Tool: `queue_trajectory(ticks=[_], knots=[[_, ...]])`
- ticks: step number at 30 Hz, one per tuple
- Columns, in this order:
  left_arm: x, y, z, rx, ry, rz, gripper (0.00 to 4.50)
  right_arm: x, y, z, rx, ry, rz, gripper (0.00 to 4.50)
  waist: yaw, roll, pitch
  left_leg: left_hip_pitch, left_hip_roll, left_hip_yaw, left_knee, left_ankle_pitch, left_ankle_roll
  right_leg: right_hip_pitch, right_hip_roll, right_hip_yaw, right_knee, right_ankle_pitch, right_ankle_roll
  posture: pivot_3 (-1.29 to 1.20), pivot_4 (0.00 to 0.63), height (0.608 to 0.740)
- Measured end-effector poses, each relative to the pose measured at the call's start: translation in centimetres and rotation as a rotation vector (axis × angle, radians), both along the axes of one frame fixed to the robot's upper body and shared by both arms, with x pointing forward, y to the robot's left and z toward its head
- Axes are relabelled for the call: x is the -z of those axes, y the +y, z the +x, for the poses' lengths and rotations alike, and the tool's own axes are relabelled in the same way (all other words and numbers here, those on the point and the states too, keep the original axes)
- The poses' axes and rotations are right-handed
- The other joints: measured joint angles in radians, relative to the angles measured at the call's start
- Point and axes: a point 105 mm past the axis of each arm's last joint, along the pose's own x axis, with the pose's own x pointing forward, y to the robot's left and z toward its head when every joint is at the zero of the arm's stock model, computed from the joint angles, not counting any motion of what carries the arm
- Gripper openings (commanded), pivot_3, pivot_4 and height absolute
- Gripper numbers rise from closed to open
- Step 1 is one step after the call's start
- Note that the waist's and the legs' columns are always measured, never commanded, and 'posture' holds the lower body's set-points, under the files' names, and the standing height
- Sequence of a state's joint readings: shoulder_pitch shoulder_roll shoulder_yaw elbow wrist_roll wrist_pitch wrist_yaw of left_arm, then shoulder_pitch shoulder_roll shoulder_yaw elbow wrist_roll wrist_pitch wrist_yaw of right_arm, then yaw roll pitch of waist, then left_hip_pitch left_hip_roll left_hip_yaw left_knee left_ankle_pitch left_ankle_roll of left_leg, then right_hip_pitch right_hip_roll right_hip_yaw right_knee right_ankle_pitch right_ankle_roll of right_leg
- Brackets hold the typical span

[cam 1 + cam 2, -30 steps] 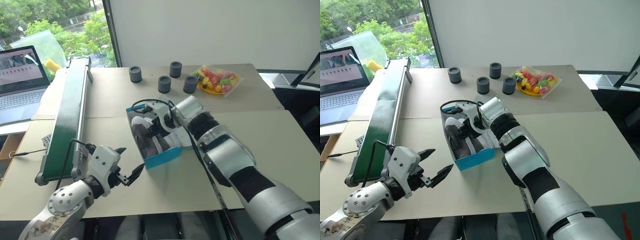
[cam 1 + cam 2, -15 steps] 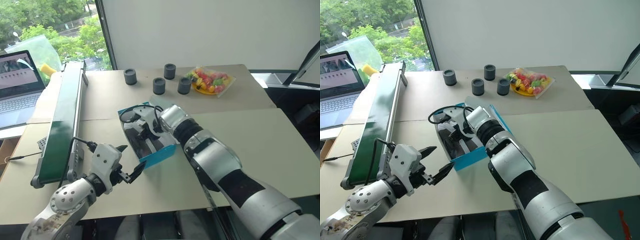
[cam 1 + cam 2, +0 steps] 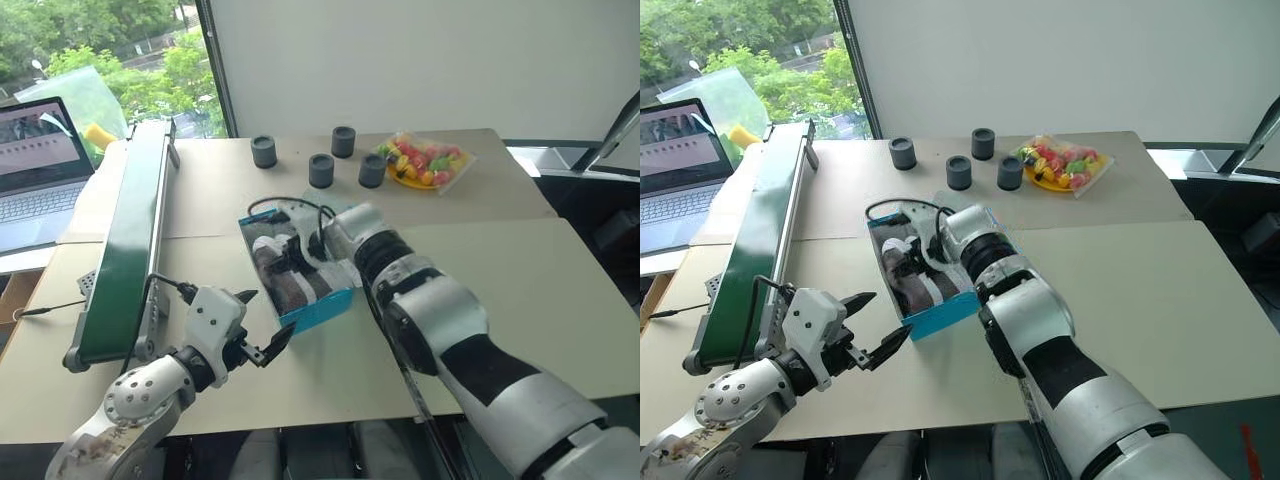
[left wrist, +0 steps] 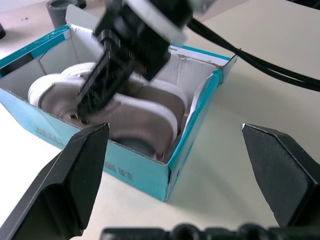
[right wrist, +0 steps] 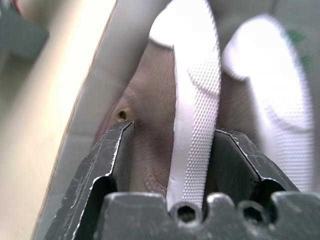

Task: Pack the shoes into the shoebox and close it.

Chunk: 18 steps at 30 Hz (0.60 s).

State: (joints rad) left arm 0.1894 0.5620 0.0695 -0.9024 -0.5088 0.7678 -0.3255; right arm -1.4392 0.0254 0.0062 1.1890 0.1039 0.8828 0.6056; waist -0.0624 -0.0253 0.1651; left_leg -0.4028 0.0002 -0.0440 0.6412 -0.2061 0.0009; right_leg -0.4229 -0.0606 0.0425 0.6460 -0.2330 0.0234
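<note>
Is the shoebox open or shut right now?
Open. The shoebox shows its white inside with both shoes lying in it, on their sides, soles showing; no lid covers them.

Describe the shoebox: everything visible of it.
The shoebox is teal-blue cardboard outside, white inside, open-topped, with dark lettering on its near wall. It lies flat on the tan table, skewed to the table's edge. Both grey-taupe, white-soled shoes lie inside on their sides. The right tool reaches into it, straddling one shoe's sole; the open left tool waits in front, apart.
</note>
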Motion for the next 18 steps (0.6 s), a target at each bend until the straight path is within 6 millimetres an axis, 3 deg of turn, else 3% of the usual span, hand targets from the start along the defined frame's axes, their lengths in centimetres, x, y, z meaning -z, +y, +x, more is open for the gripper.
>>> queue_trajectory(ticks=[6,10,11,13,18], knots=[[-0.1,0.1,0.3,0.004,-0.002,0.001,4.50,-6.9,-4.4,1.0,0.109,0.007,0.214,2.82,0.014,0.000,0.000,-0.004,0.000,0.000,0.000,-0.001,-0.001,-0.002,0.000,-0.001,-0.003,0.000,0.001,0.00,0.150,0.728],[-0.2,0.1,0.5,0.018,-0.008,0.011,4.50,-8.1,-7.1,0.0,0.129,0.009,0.313,2.82,0.019,0.000,0.000,-0.004,0.000,0.000,0.000,-0.001,-0.001,0.000,0.000,-0.001,-0.004,0.000,0.001,0.00,0.150,0.728],[-0.2,0.2,0.5,0.018,-0.008,0.017,4.50,-7.9,-8.1,-1.0,0.108,0.031,0.375,2.31,0.023,0.000,0.000,-0.004,0.000,-0.001,0.000,-0.001,-0.001,0.000,0.000,-0.002,-0.004,0.000,0.001,0.00,0.150,0.728],[-0.1,0.5,0.7,0.015,0.000,0.022,4.50,-7.4,-10.3,-3.3,0.054,0.027,0.444,1.87,0.032,0.000,0.000,-0.006,-0.001,-0.002,0.001,-0.001,-0.001,0.000,-0.001,-0.003,-0.004,-0.001,0.002,0.00,0.150,0.728],[-0.2,0.5,1.0,0.025,-0.005,0.024,4.50,-6.8,-14.6,-8.6,-0.069,-0.074,0.423,0.16,0.038,0.000,0.000,-0.005,-0.001,-0.001,0.001,-0.001,-0.001,0.000,-0.001,-0.002,-0.004,-0.001,0.003,0.00,0.150,0.728]])
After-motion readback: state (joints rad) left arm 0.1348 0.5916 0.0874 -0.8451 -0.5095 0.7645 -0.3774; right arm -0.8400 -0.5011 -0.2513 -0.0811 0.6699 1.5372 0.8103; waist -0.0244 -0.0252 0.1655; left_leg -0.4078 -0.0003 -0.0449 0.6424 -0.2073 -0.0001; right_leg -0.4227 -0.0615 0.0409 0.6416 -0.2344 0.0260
